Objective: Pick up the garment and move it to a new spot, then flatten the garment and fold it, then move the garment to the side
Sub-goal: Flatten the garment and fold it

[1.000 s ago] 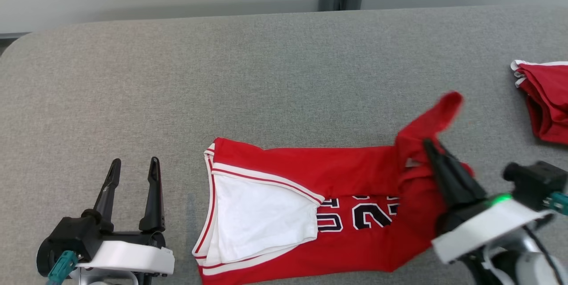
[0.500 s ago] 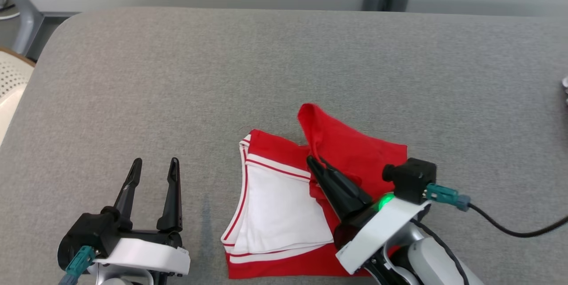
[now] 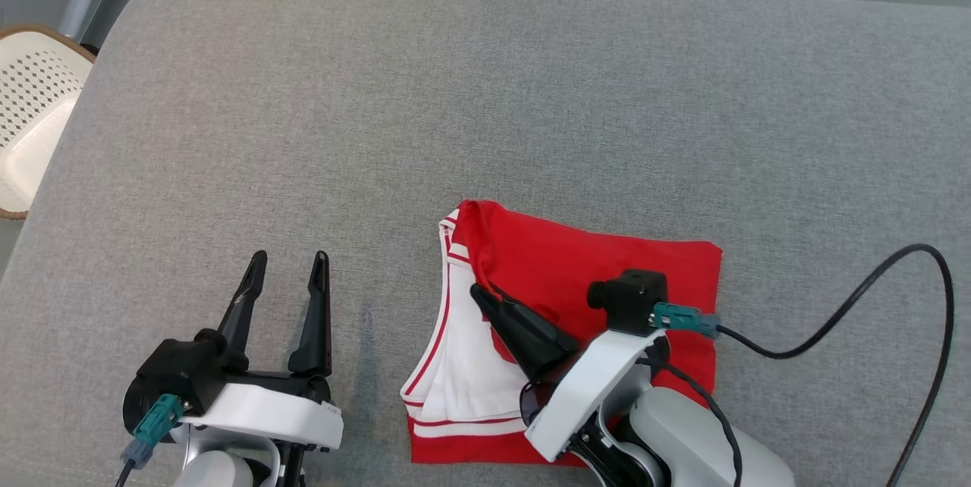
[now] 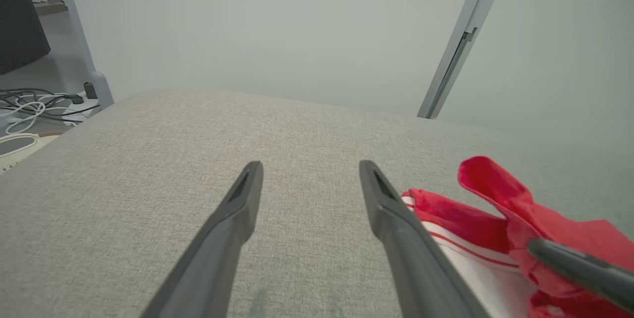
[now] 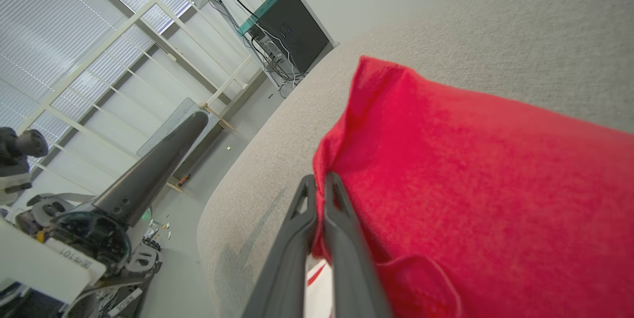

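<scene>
Two layers of the red jersey point(image 3: 592, 259) lie near the front of the desk point(image 3: 455, 92). The right gripper point(image 3: 478, 291) has its fingers pinched on a raised red fold, likely to lay it flat. The left gripper point(image 3: 291, 256) hovers beside it, fingers spread and empty.

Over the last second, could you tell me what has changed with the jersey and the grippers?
The right gripper, shut on the red jersey, carried its right end leftward over the rest, folding it. The head view shifted too. The left gripper stayed open, apart from the cloth.
</scene>
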Available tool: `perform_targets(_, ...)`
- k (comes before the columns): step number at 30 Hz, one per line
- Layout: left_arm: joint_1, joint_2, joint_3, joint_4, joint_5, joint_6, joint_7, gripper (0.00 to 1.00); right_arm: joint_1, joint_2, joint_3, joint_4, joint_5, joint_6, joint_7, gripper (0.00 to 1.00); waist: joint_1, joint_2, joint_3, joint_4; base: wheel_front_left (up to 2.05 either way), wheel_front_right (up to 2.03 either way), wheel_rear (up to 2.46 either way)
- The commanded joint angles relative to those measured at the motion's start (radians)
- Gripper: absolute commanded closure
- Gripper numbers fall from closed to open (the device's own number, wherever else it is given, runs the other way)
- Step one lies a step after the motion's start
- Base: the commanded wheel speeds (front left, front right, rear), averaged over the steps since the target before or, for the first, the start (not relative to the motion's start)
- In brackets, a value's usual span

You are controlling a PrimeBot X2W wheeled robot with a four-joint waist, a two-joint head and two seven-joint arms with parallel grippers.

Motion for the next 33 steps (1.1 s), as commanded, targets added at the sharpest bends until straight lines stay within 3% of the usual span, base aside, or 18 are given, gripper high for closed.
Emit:
perform_targets(1,-0.015,0.0,0.008,0.005,0.005,-0.006,-0.003,0.0,-0.028,-0.003,0.024,0.005,0.018,0.0,-0.016,0.0,0.0,0.0,0.0,-0.008,0.0,0.0,0.0)
perform_targets(6,-0.004,-0.001,0.019,0.003,0.012,-0.009,-0.004,0.0,-0.068,-0.005,0.072,-0.025,0.016,0.0,-0.035,0.0,0.0,0.0,-0.008,-0.04,0.0,0.0,0.0)
perform_targets(11,0.01,0.0,0.031,-0.003,0.02,-0.008,-0.004,0.0,-0.073,-0.005,0.013,-0.083,-0.033,0.0,-0.053,0.0,0.0,0.0,-0.016,-0.07,0.0,0.0,0.0)
perform_targets(16,0.019,0.005,0.045,-0.007,0.026,-0.001,-0.004,0.0,-0.035,-0.038,-0.111,-0.147,-0.096,0.0,-0.065,0.0,0.0,0.0,-0.026,-0.095,0.0,0.0,0.0)
perform_targets(23,0.045,0.021,0.074,-0.025,0.04,0.021,-0.004,0.0,0.102,-0.101,-0.393,-0.246,-0.244,0.0,-0.063,0.0,0.0,0.0,-0.057,-0.131,0.0,0.0,0.0)
perform_targets(28,0.078,0.039,0.098,-0.063,0.043,0.048,0.004,0.0,0.231,-0.125,-0.594,-0.32,-0.352,0.0,-0.021,0.0,0.0,0.0,-0.079,-0.154,0.0,0.0,0.0)
perform_targets(33,0.12,0.061,0.118,-0.104,0.035,0.068,0.021,0.0,0.352,-0.131,-0.729,-0.396,-0.452,0.0,0.038,0.0,0.0,0.0,-0.106,-0.173,0.0,0.0,0.0)
